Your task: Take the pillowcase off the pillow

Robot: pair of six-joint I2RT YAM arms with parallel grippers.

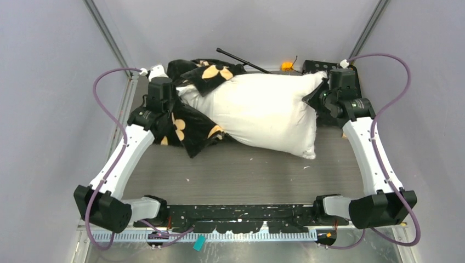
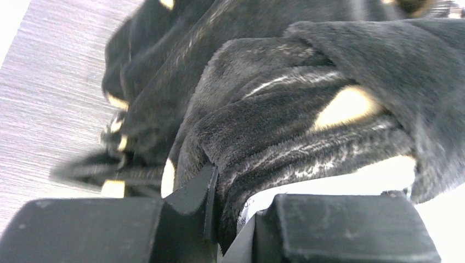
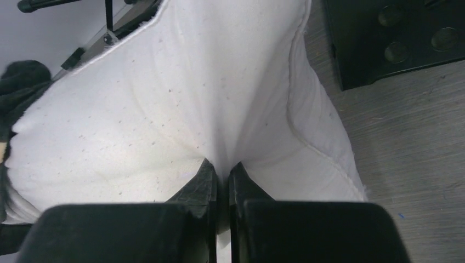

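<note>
The pillowcase (image 1: 192, 137) is bunched over the left end of the pillow (image 1: 263, 112), which is held up over the far half of the table (image 1: 247, 175) with most of its white body bare. The left gripper (image 2: 233, 200) is clamped on a plush fold of the cover, and the right gripper (image 3: 222, 167) pinches the pillow's opposite corner. This looks like the pulling-off step. Next, both grippers should open and release their holds.

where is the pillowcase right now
In the top view the pillowcase is bunched around the left end of the pillow. The left wrist view shows the left end effector shut on a fold of it.
</note>
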